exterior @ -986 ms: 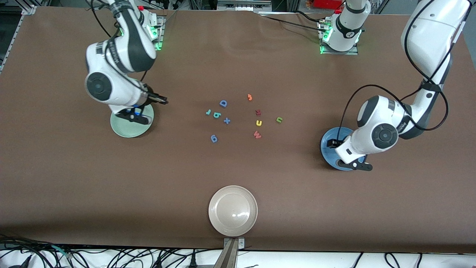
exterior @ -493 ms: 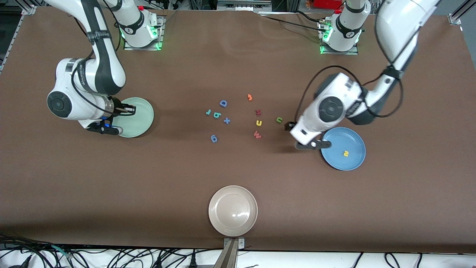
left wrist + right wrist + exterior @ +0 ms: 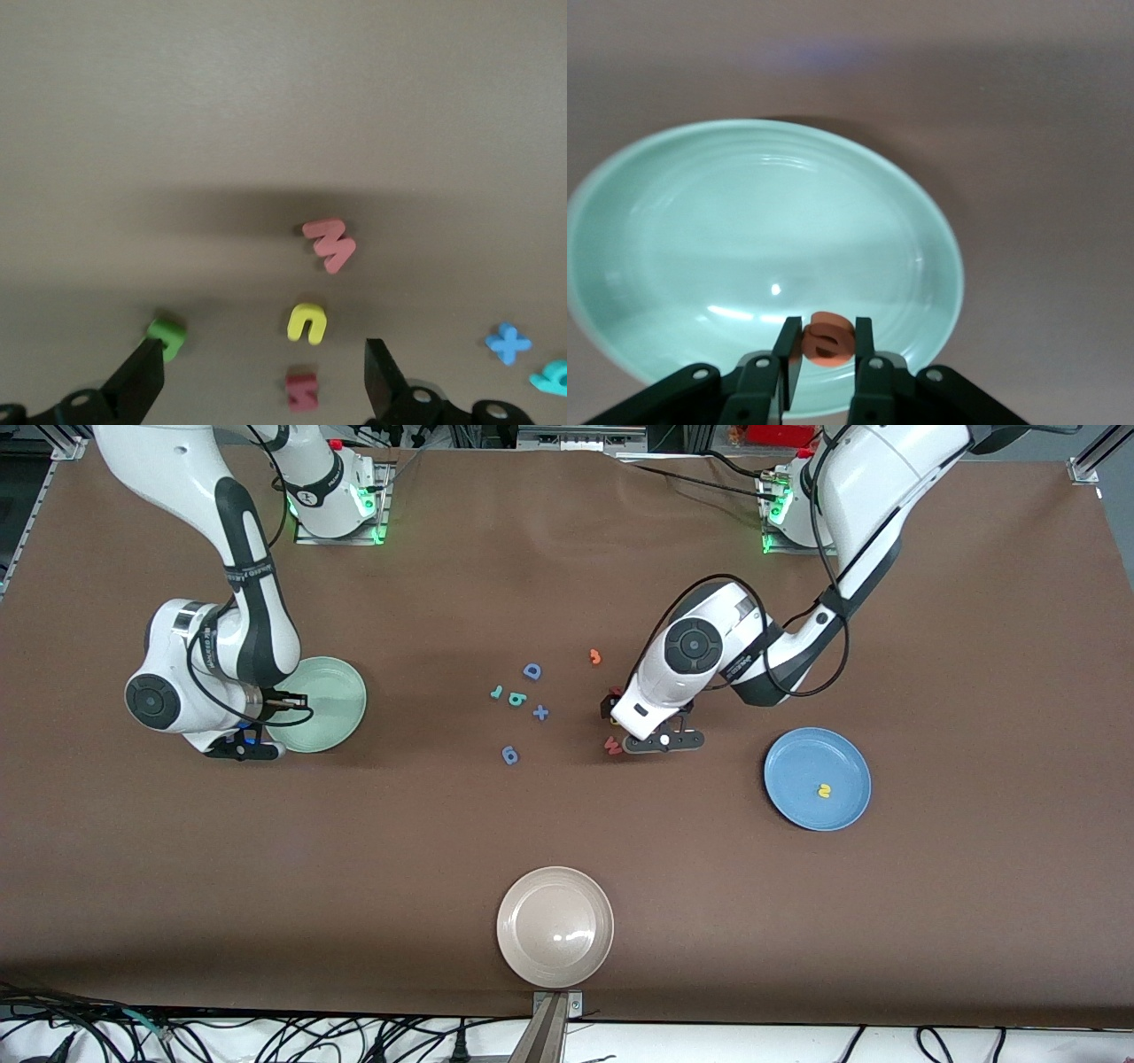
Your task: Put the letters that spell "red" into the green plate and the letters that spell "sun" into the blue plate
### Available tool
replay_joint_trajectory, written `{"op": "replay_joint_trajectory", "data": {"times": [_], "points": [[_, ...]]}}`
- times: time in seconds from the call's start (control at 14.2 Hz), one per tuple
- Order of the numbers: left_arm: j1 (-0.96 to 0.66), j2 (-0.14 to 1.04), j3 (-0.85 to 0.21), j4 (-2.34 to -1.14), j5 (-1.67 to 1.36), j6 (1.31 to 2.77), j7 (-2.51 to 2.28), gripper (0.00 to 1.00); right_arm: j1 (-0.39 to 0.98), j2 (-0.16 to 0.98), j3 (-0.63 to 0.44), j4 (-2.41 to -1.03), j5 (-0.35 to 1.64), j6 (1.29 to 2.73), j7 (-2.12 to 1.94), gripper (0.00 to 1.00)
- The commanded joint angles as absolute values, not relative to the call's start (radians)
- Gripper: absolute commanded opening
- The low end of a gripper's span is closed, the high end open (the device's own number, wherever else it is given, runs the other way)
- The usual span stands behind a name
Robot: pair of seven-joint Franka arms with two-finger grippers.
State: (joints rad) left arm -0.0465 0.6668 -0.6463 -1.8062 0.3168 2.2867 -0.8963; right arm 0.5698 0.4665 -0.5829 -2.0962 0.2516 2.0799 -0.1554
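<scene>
Fingers of your right gripper (image 3: 824,354) pinch the orange "e" (image 3: 829,339) over the green plate's (image 3: 700,221) rim, while your left gripper (image 3: 261,376) hangs spread above the yellow "u" (image 3: 306,322), green "n" (image 3: 166,335) just beside one fingertip, and yellow "s" (image 3: 824,790) in the blue plate (image 3: 797,762) well apart.

1 green plate (image 3: 332,691), 1 blue plate (image 3: 802,766), 1 cream plate (image 3: 532,921), 12 foam ltrs (image 3: 532,670), 2 arms (image 3: 248,602).
</scene>
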Motion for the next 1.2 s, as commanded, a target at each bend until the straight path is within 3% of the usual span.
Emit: {"op": "replay_joint_trajectory", "data": {"times": [0.0, 0.35, 0.42, 0.56, 0.63, 0.92, 1.13], "points": [[-0.100, 0.716, -0.615, -1.795, 0.423, 2.310, -0.936, 0.98, 0.561, 0.479, -0.583, -2.111, 0.262, 2.098, -0.193, 0.02], [-0.149, 0.744, -0.597, -1.795, 0.434, 2.347, -0.945, 0.93, 0.561, 0.503, -0.577, -2.121, 0.267, 2.092, -0.193, 0.05], [-0.155, 0.747, -0.594, -1.795, 0.436, 2.358, -0.949, 0.93, 0.561, 0.503, -0.577, -2.121, 0.267, 2.092, -0.193, 0.14], [-0.196, 0.761, -0.563, -1.793, 0.436, 2.361, -0.950, 0.92, 0.561, 0.503, -0.577, -2.120, 0.267, 2.091, -0.192, 0.85], [-0.227, 0.761, -0.536, -1.795, 0.434, 2.361, -0.951, 0.92, 0.563, 0.502, -0.577, -2.117, 0.267, 2.088, -0.192, 0.98], [-0.235, 0.761, -0.522, -1.792, 0.436, 2.379, -0.956, 0.77, 0.569, 0.468, -0.577, -2.034, 0.278, 1.958, -0.161, 0.98], [-0.235, 0.756, -0.522, -1.793, 0.436, 2.379, -0.956, 0.43, 0.581, 0.430, -0.574, -1.994, 0.327, 1.878, -0.091, 0.98]]}}
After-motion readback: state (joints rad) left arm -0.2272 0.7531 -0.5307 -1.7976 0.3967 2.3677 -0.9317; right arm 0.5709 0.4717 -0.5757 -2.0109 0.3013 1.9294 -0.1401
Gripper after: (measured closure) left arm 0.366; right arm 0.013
